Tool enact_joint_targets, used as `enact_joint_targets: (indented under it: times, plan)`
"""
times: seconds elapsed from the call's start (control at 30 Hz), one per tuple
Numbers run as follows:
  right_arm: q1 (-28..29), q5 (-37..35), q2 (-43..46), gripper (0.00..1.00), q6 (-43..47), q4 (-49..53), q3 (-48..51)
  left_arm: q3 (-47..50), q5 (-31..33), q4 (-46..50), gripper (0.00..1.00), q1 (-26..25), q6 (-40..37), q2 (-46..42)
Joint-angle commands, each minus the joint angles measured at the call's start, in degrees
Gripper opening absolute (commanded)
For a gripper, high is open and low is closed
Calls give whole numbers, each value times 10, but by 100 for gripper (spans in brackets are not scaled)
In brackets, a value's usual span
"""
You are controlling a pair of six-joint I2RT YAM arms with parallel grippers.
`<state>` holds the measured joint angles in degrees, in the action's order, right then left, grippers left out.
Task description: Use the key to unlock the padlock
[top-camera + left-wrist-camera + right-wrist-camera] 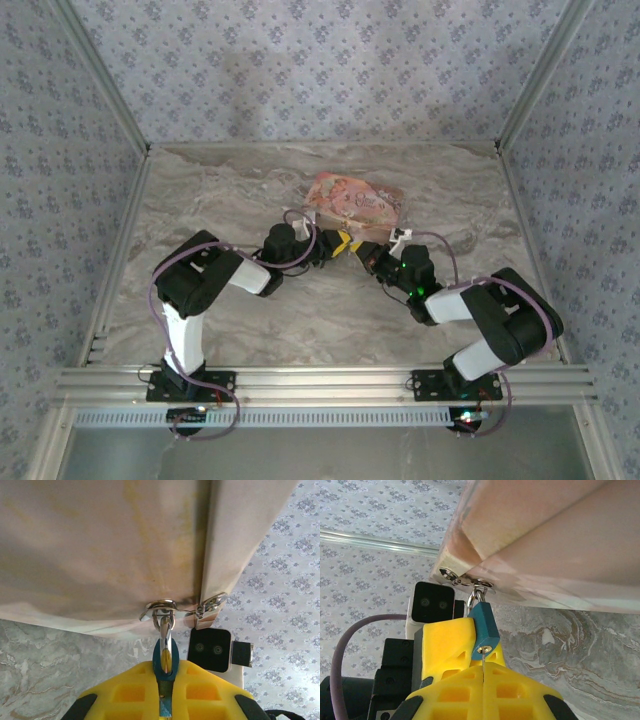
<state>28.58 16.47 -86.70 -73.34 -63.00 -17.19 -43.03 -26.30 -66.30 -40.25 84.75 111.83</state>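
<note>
The small blue padlock (484, 626) hangs by its silvery shackle (166, 630) from the metal latch of the pink box (355, 200). My left gripper (165, 674) is shut on the padlock's body, seen edge-on between the yellow fingers (130, 690). My right gripper (483, 667) is shut on the key (483, 659). Its thin blade sticks out of the closed fingertips into the brass keyhole on the padlock's underside. The shackle looks closed. In the top view both grippers meet just below the box, the left gripper (335, 243) against the right gripper (360, 250).
The box (560, 540) lies on the marbled table (220, 190) toward the back centre, close over both wrists. Patterned walls and metal posts enclose the table on three sides. Bare tabletop lies to the left and right of the arms.
</note>
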Motion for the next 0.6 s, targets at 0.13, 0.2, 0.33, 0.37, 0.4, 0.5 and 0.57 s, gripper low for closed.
enact_joint_targets:
  times: [0.13,0.2,0.33,0.37,0.4,0.5,0.57]
  plan:
    - [-5,-23,-10,0,-38,-19,-12,-9,-13,-71,7,-11,-1,5]
    - [-6,-27,-9,0,-51,-12,-12,-9,-15,-73,7,-11,-1,5]
    - [-8,-33,-10,0,-87,-15,-9,-6,-15,-74,7,-12,-5,4]
    - [-9,-37,-9,0,-98,-16,-8,-6,-15,-74,7,-12,-5,4]
    - [-8,-40,-8,0,-107,-15,-6,-6,-15,-76,6,-12,-5,3]
    - [-7,-49,0,0,-129,2,-6,-5,-14,-78,6,-13,-5,4]
    - [-5,-58,6,0,-134,14,-4,-5,-13,-78,6,-13,-6,3]
